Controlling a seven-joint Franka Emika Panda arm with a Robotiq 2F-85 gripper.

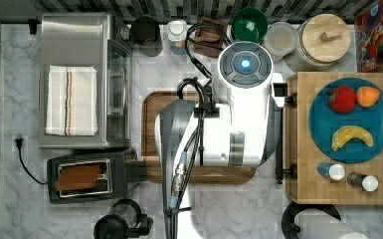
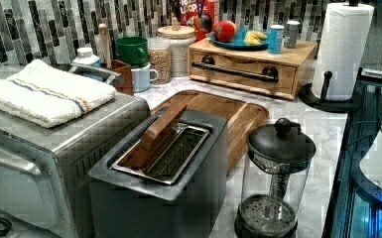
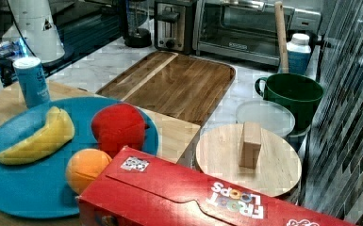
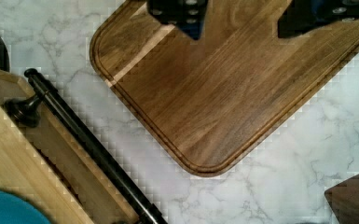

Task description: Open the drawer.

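Bamboo drawer (image 2: 243, 69) looks shut, sitting at the surface's edge w/ its black bar handle (image 4: 91, 149) just beside the cutting board (image 4: 224, 88). Tool (image 4: 242, 21) spread, hovering over the board, off to the bar's side.

You've got even, bright indoor light w/ soft shadows. Top view: glare on the brushed-steel toaster oven (image 1: 74, 35) at 10 o'clock. Left view: white paper-towel roll (image 2: 341, 47) near blown out at 2 o'clock. All pics blocky, edges jagged. Right view: red cereal box (image 3: 188, 195) at 6 o'clock looks soft.
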